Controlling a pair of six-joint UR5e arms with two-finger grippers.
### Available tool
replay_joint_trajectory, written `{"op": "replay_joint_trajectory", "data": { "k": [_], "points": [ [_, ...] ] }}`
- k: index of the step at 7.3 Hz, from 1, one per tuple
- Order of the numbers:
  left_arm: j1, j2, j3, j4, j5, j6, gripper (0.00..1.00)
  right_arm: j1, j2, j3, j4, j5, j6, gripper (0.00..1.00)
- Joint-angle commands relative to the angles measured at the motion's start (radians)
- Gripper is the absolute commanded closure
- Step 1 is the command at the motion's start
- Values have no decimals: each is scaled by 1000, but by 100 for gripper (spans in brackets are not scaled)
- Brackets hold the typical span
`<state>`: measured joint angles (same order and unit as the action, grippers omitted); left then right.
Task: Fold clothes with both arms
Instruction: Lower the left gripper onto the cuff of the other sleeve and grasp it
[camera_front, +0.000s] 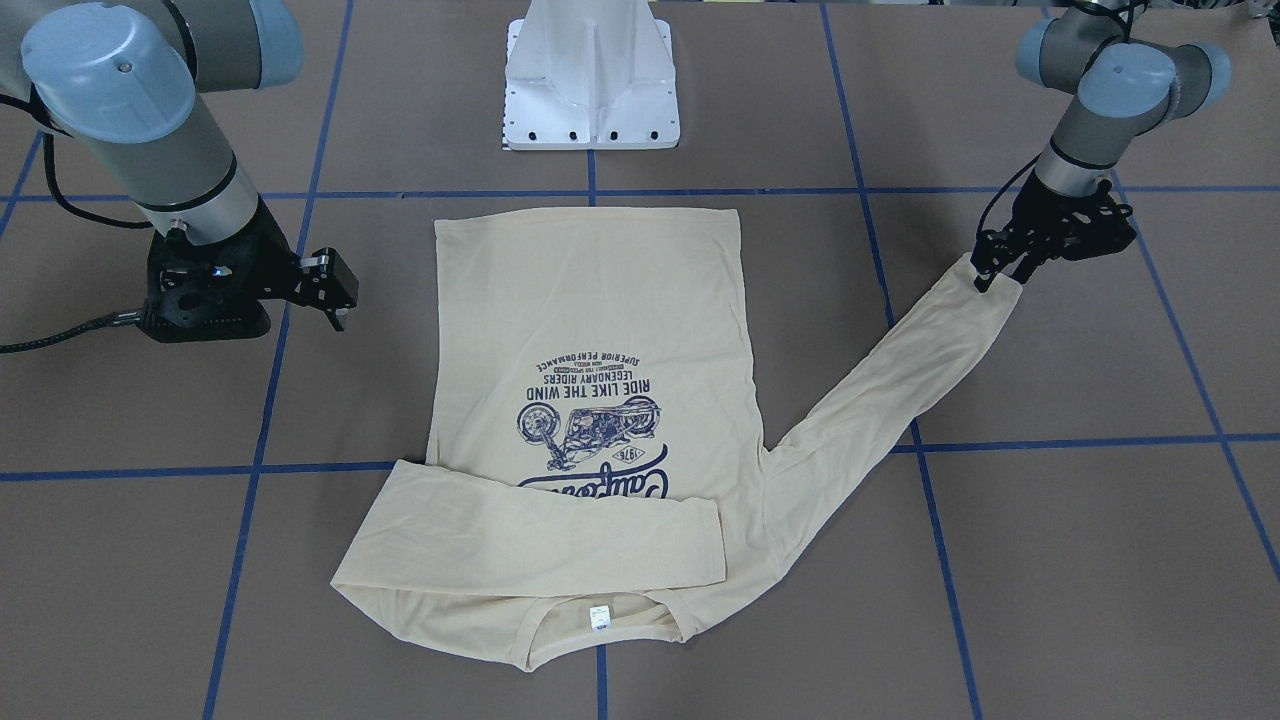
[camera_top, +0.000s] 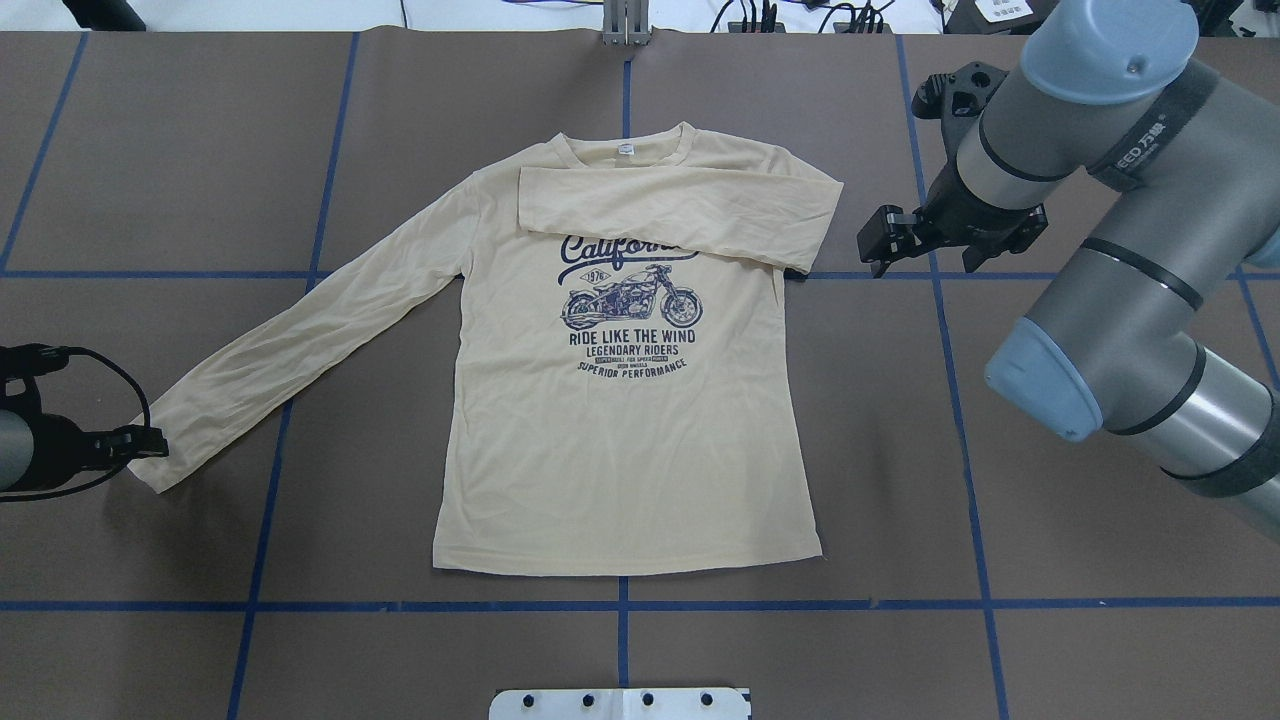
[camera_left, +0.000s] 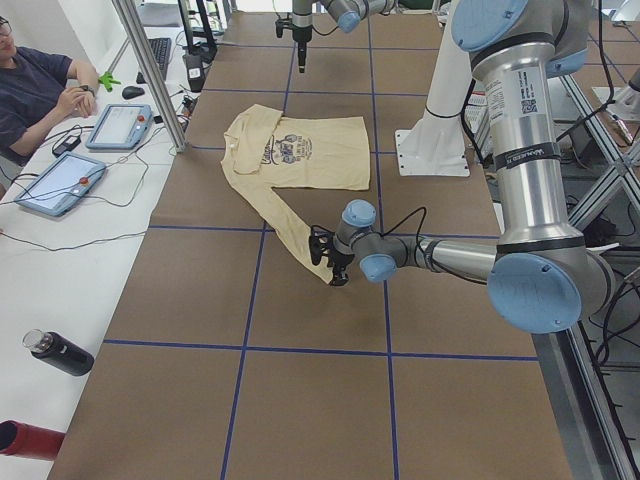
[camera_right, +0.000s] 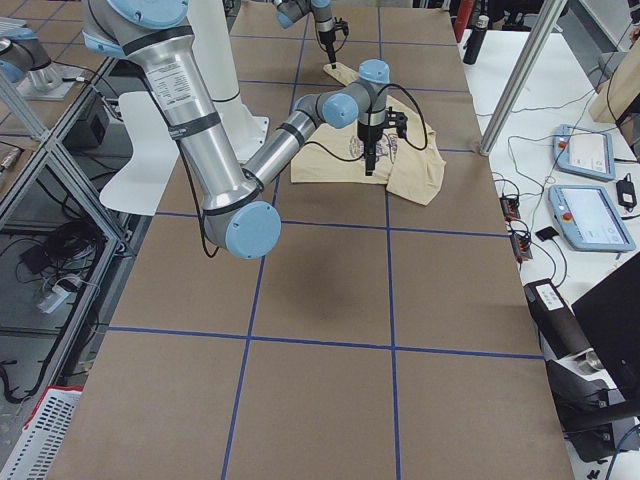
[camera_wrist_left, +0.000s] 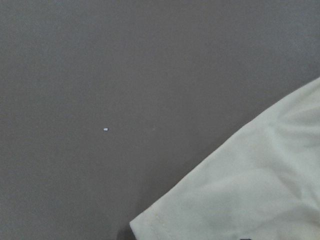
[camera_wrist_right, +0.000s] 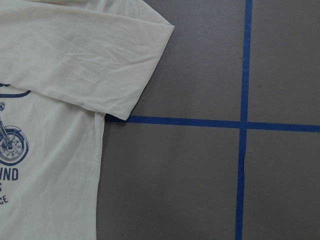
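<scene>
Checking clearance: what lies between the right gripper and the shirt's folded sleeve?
Only bare brown table and a blue tape line, per the overhead view; right gripper and shirt are apart.

Cream-yellow shirt (camera_top: 620, 450) w/ navy motorcycle print (camera_top: 630, 300), brown table (camera_top: 880, 450) w/ blue tape grid (camera_top: 800, 605)

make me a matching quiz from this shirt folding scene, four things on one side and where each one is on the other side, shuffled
Things:
1. left gripper
2. right gripper
3. neck label
4. California lettering

Places:
A. partly hidden under the folded sleeve
B. at the cuff of the outstretched sleeve
C. over bare table, just beside the folded sleeve's bend
D. at the neck opening of the shirt

Pairs: 1-B, 2-C, 3-D, 4-A
</scene>
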<state>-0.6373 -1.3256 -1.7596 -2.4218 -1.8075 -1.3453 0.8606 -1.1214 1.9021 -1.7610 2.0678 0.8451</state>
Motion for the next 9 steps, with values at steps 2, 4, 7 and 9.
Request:
{"op": "replay_joint_trajectory", "data": {
  "k": [2, 4, 7, 9],
  "points": [
    [1, -1, -7, 1, 0, 2, 98, -2, 0, 0, -2, 0, 2, 0],
    [-1, 18, -52, 6, -4, 3, 100, 0, -3, 0, -2, 0, 0, 0],
    [-2, 43, -112, 26, -13, 8, 100, 0, -17, -6, 0, 0, 0, 0],
    [-15, 36, -174, 24, -60, 8, 100, 3, -26, -3, 0, 2, -3, 0]
  ]
}}
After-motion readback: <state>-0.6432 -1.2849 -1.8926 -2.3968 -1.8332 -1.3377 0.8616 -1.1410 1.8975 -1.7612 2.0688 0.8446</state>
